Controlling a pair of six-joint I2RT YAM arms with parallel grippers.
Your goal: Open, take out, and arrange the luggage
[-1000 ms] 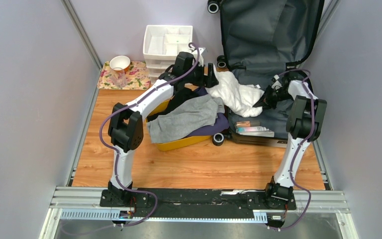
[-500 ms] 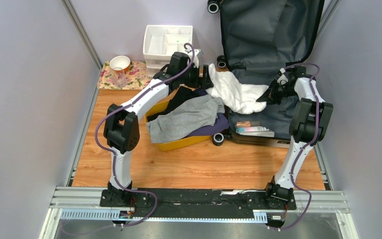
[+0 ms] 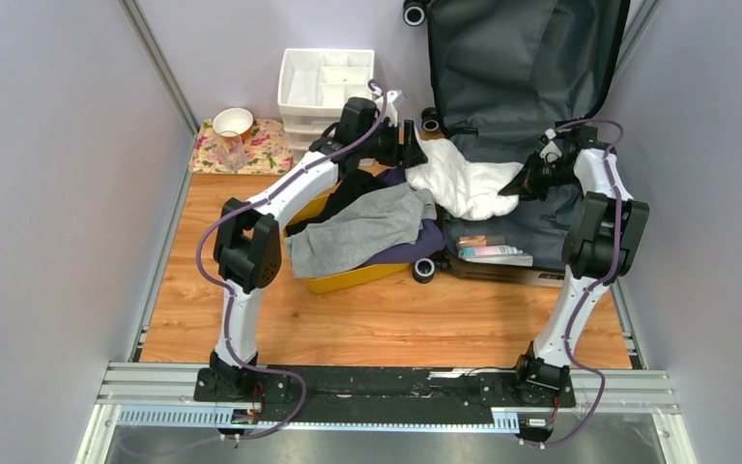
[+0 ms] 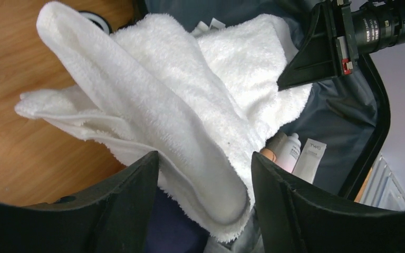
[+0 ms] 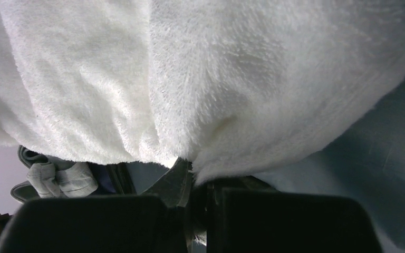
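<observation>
My right claw (image 3: 521,184) has risen, pinched shut on the towel (image 3: 459,186). My left claw (image 3: 416,146) stands open astride the towel. The luggage (image 3: 522,68) lies open at the counter's (image 3: 386,319) far right.

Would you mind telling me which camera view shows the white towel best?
The left wrist view: most of the white towel shows, folds included. The top external view shows it small. The right wrist view shows only a close patch pinched in the right gripper.
</observation>
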